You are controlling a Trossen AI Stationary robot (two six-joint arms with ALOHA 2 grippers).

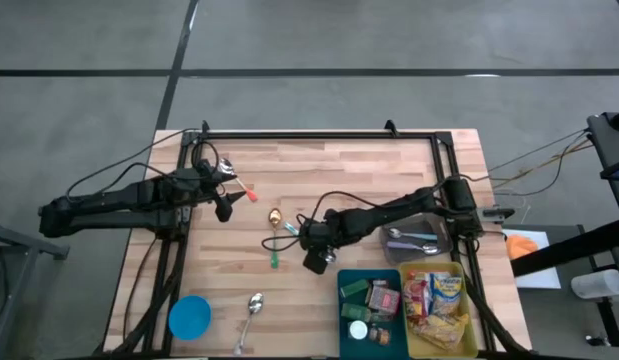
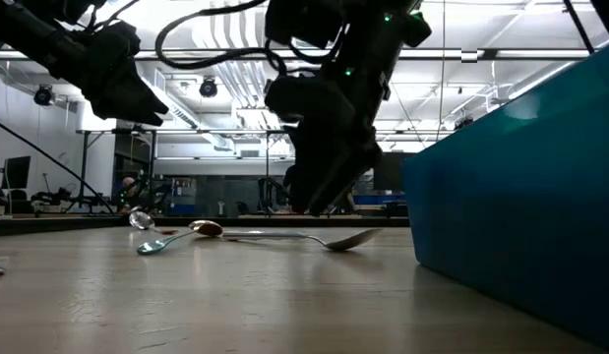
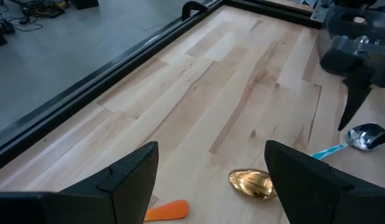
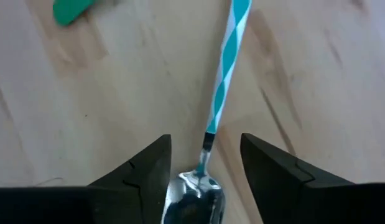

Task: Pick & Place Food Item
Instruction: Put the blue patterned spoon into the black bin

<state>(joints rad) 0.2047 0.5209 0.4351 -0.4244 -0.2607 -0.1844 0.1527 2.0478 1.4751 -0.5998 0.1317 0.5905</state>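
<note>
target: teal-striped spoon (image 4: 224, 68), bowl between right hand (image 4: 201, 171) fingers, not pinched
axis: handle runs straight away from hand
right hand: spread
left hand (image 3: 208, 177): spread, far side of worktop (image 1: 369, 180)

Four loose spoons (image 1: 252, 306), two bins (image 1: 369, 310), one blue lid (image 1: 190, 317).

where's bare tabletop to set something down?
Free: the far strip along the black frame; the near stretch between the blue disc and teal bin, apart from one spoon. Crowded: the middle, with spoons around the right pincer, plus both bins.
</note>
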